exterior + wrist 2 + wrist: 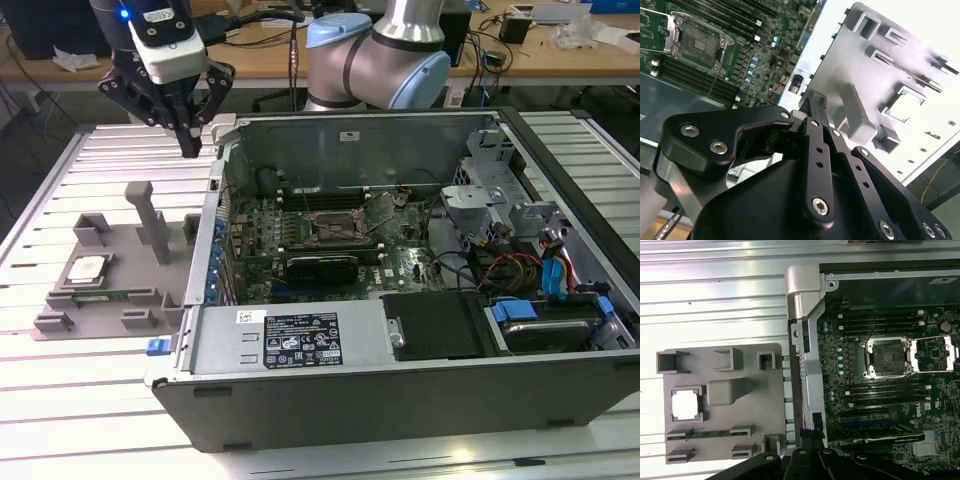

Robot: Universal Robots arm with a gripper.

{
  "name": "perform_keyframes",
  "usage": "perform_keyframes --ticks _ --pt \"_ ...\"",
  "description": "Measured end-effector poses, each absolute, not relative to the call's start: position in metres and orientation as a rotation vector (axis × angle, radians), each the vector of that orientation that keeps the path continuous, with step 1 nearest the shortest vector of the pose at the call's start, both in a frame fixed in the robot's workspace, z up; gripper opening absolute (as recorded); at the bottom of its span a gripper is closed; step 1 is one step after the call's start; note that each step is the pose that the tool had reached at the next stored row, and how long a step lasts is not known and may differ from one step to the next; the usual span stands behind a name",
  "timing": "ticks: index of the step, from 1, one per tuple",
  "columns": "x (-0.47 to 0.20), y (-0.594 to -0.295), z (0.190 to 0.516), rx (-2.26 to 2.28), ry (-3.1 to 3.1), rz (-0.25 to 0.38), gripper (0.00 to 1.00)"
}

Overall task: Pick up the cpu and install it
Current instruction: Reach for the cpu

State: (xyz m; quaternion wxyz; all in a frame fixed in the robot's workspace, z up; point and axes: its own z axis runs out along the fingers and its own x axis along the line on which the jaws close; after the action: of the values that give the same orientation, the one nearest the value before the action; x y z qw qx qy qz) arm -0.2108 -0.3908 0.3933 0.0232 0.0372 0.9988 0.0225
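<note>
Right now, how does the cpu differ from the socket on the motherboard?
The cpu has a bright silver top; the socket is dark inside a metal frame. The cpu lies in the grey fixture outside the computer case; the socket sits on the motherboard inside it. The cpu looks a little smaller than the socket's frame. Both are square and lie flat.

We see 1 grey fixture (125, 265) on the slatted table (60, 400) beneath the gripper (190, 150) to one side, 1 open computer case (350, 140) to the other, its empty motherboard socket (332, 228) farther from the tool.
</note>
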Motion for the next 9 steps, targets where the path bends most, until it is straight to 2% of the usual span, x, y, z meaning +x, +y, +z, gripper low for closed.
perform_keyframes --ticks 9 --pt "-0.232 -0.389 0.393 0.114 3.085 0.070 0.11"
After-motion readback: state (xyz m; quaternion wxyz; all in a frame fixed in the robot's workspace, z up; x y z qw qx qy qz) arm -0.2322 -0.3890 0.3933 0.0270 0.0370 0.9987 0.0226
